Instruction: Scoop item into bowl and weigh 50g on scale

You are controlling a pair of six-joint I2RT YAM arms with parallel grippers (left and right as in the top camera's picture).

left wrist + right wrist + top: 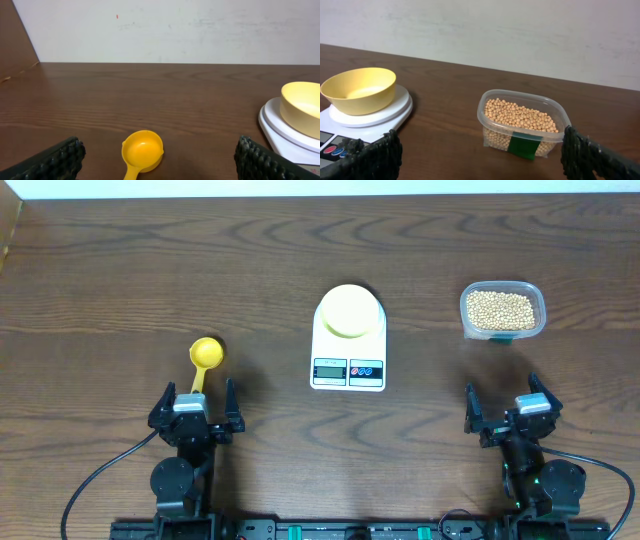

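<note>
- Left tool (199,392): jaws spread wide, holding nothing. It hovers well above the near edge of the worktop (120,270), left of centre.
- Yellow scoop (205,358): lies flat on the worktop just ahead of the left tool, cup facing up and away from the arm. Its handle points back towards the tool, and from overhead the handle's end reaches in between the two fingers. In the left wrist view we see clear space between the scoop and either pad, so we log no contact.
- Right tool (502,390): jaws equally wide, nothing between them. It hovers well above the near edge on the right, facing the container.
- Scale (348,345): at the middle of the worktop, display and two buttons (one red, one blue) on its near side. We cannot read the display.
- Bowl (349,310): stands upright on the scale's round platform, roughly centred on it. Its inside shows bare yellow.
- Beans (500,309): all those we see are inside the clear container (536,292), which is filled most of the way up.
- The container stands right of the scale and apart from it, ahead of the right tool. A green label (524,146) is on the side facing that tool.
</note>
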